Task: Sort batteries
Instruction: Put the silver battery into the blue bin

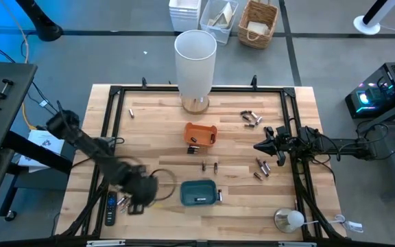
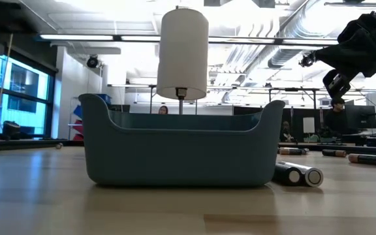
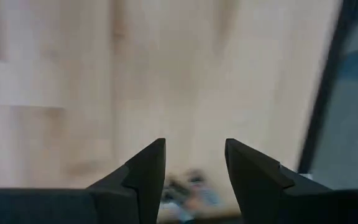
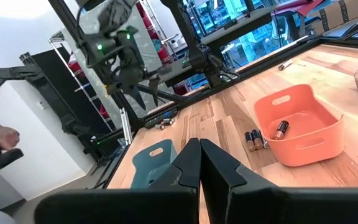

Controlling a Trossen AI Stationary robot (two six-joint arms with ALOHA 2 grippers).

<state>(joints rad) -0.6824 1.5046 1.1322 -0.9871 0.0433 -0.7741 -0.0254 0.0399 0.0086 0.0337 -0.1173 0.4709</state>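
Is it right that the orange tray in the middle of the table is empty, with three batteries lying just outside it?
Not quite. The orange tray is not empty: the right wrist view shows a battery lying inside it. The three batteries just outside it are there as you say.

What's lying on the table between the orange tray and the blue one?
In the high view, two small batteries lie on bare wood between the orange tray and the blue tray; nothing else.
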